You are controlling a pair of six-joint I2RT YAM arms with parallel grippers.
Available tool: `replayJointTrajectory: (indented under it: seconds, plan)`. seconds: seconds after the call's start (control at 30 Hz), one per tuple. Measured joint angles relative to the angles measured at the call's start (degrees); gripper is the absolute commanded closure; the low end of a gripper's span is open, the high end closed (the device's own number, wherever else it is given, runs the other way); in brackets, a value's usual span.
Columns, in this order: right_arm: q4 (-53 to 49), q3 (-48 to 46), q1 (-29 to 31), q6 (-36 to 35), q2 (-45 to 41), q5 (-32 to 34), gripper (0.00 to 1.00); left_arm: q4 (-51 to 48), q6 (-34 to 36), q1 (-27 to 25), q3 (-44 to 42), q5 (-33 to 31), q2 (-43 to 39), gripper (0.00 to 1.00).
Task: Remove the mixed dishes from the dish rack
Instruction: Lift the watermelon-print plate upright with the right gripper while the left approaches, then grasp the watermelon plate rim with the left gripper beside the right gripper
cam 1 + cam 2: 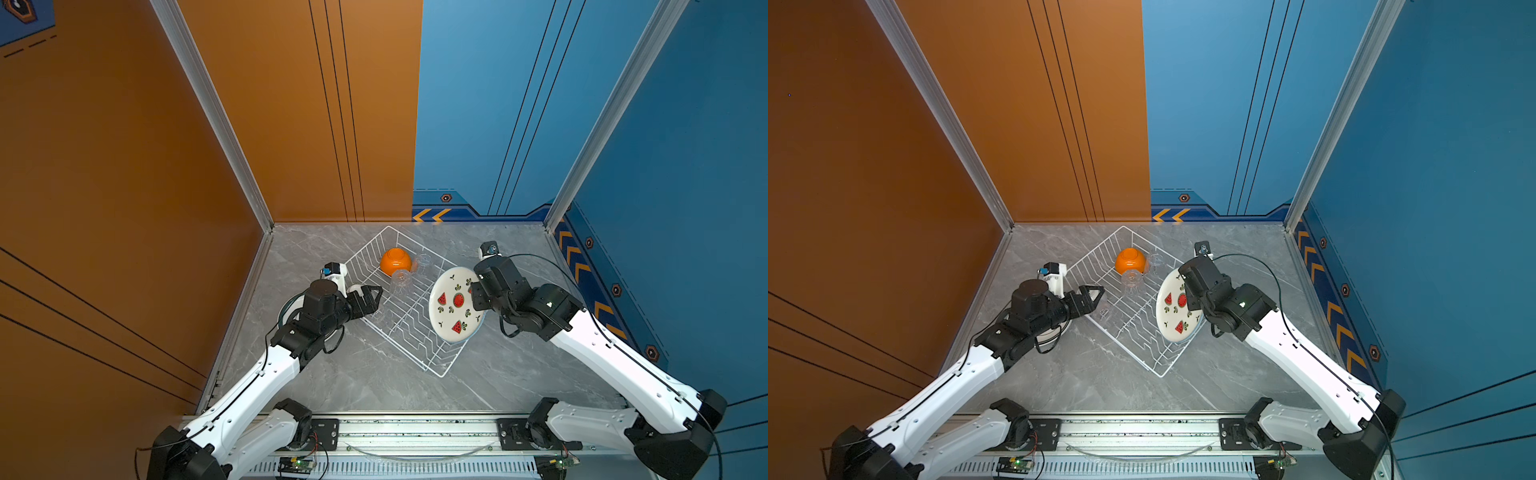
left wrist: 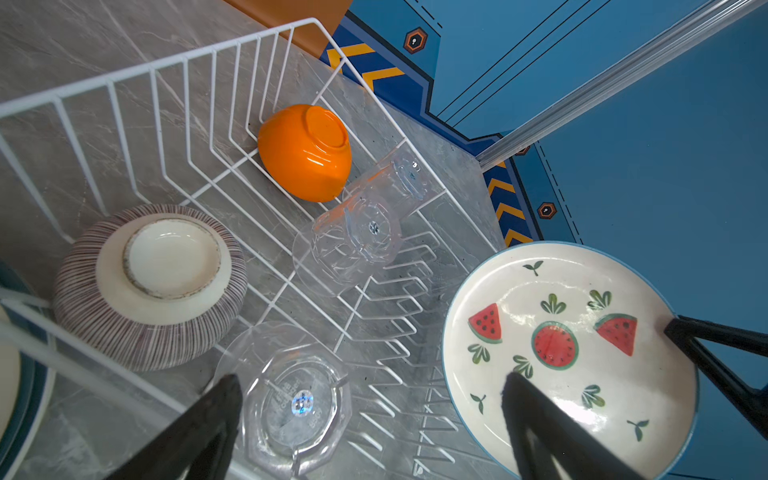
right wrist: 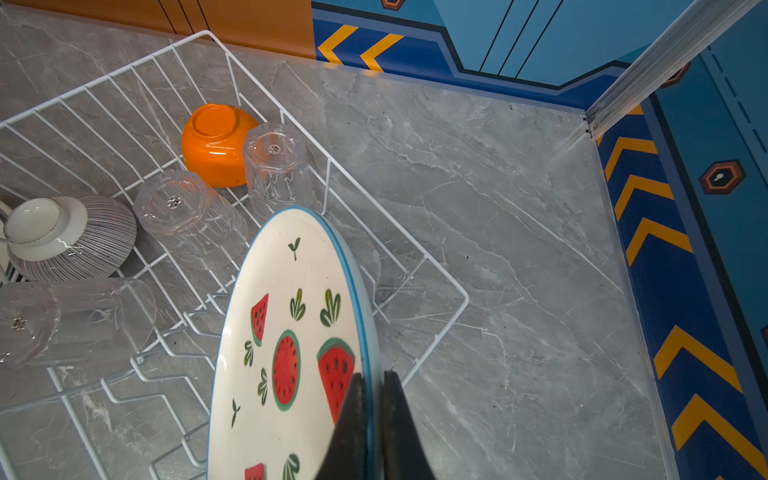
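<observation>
Grey marble tabletop [image 1: 374, 374]; right tool [image 3: 372, 378] pinching watermelon plate [image 3: 286, 291] rim, left tool [image 2: 372, 381] wide (clear glass [image 2: 299, 399] base lettering unreadable).

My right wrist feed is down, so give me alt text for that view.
The right gripper has its jaws shut on the rim of the watermelon plate, which stands tilted on edge over the white wire dish rack. Beyond the plate are an upturned orange bowl, three clear glasses and an upturned striped bowl.
</observation>
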Motion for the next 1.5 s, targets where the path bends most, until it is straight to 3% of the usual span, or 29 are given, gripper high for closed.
replayJointTrajectory:
  seconds: [0.33,0.77,1.3,1.5]
  plan:
    - [0.85,-0.11,-0.44,1.49,2.58,-4.66,1.0,1.03,-0.42,-1.22,0.0,0.0,0.04,0.02]
    - [1.4,-0.07,-3.04,1.7,4.09,-5.62,1.0,3.23,-1.31,-4.81,0.0,0.42,3.93,0.02]
    - [5.2,-0.04,-7.23,4.09,3.61,-8.31,1.0,8.07,-3.23,-6.58,2.58,3.54,14.73,0.02]
    - [7.72,-2.01,-9.16,6.38,-0.85,-10.62,1.0,10.54,-4.5,-7.04,5.86,5.64,19.93,0.02]
